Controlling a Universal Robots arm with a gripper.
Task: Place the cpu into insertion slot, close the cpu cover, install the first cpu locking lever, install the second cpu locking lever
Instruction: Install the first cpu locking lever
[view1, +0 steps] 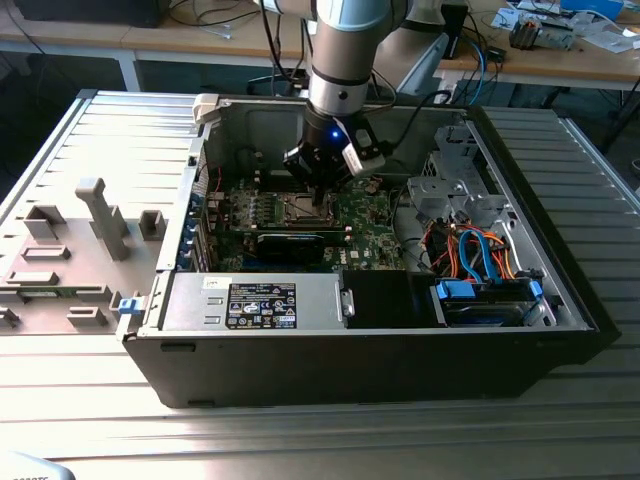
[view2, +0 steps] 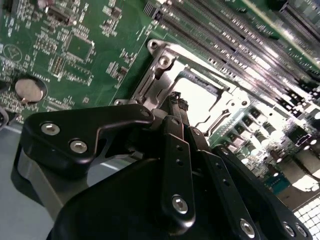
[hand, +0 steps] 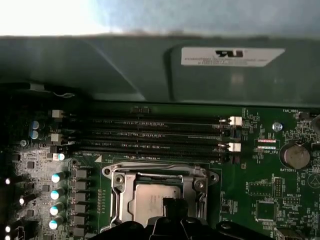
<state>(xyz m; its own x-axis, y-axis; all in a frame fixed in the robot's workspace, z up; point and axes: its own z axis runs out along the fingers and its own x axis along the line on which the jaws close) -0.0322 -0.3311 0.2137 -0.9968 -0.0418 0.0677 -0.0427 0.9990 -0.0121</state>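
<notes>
Inside the open computer case, my gripper (view1: 322, 188) hangs just over the insertion slot (view1: 303, 208) on the green board. In both wrist views the silvery cpu (hand: 150, 200) (view2: 202, 100) lies in the slot. The cpu cover (hand: 120, 192) (view2: 160, 75) lies flat around it, and the chip shows through its window. My gripper (view2: 175, 100) (hand: 170, 204) has its black fingers (view2: 176, 150) pressed together with nothing between them. Their tips sit at the cover's edge, right above the chip. I cannot tell how the locking levers stand.
Long black memory slots (hand: 150, 135) run beside the socket, and a coin battery (hand: 295, 156) sits on the board. A silvery box with a black label (view1: 260, 303) lines the case front. A drive cage with blue and orange cables (view1: 480, 255) is on the exterior view's right.
</notes>
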